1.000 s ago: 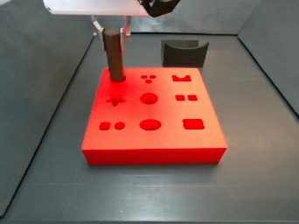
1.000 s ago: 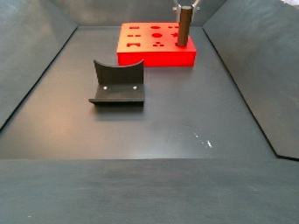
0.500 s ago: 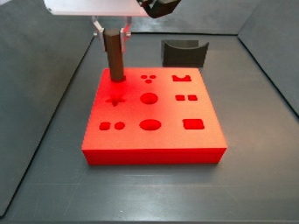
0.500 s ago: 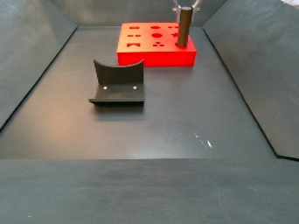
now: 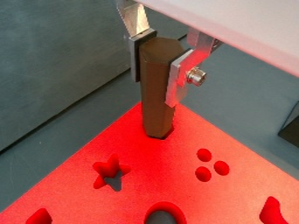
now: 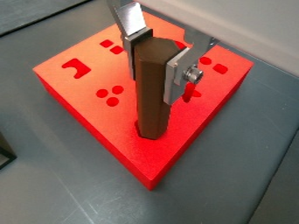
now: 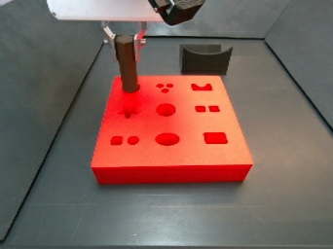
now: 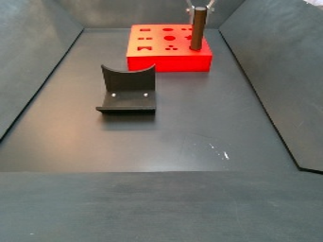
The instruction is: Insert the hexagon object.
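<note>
The hexagon object (image 5: 156, 92), a reddish-brown six-sided peg, stands upright with its lower end at a hole near a corner of the red block (image 5: 128, 188). My gripper (image 5: 162, 54) is shut on the peg's upper end, silver fingers (image 5: 181, 77) pressed on two opposite faces. Both wrist views show this; the peg (image 6: 152, 92) meets the block (image 6: 82, 96) at its corner hole. In both side views the peg (image 7: 128, 64) (image 8: 198, 25) is upright at the block (image 7: 182, 146) (image 8: 168, 59), the gripper (image 7: 124, 35) (image 8: 199, 7) at its top.
A dark grey curved holder (image 8: 127, 91) stands on the dark floor away from the block; it shows behind the block in a side view (image 7: 204, 57). Several other shaped holes mark the block's top (image 7: 166, 110). Grey walls enclose the floor.
The gripper and peg have moved very slightly lower at the block's hole; otherwise the block stands as before.
</note>
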Controlling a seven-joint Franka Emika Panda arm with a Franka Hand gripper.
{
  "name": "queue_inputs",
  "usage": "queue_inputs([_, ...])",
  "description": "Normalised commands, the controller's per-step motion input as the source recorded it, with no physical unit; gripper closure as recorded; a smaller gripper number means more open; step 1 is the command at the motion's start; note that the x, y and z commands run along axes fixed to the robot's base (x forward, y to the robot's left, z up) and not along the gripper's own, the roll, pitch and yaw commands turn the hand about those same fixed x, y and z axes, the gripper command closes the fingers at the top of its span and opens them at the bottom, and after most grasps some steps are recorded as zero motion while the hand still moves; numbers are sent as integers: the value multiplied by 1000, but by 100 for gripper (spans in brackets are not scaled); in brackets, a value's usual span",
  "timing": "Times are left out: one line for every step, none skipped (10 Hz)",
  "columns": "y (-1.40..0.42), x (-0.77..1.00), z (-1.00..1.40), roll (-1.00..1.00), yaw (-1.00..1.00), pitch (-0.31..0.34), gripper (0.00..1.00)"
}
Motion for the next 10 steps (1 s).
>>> queue_inputs([54,263,-234,146,43,-30,100])
queue_inputs([66,334,-251,133,106,-24,100])
queue_inputs([0,186,-357,74,83,-57,100])
queue_inputs([0,160,-494,0,103,-161,100])
queue_inputs([0,69,-554,0,83,-260,100])
queue_inputs([0,86,-517,0,114,-349,100])
queue_inputs([0,51,-500,0,89,-353,100])
queue_inputs([0,20,-511,21,89,-319,100])
queue_inputs([0,3,-260,79,14,-99,100])
queue_inputs([-54,214,-143,263,0,163,100])
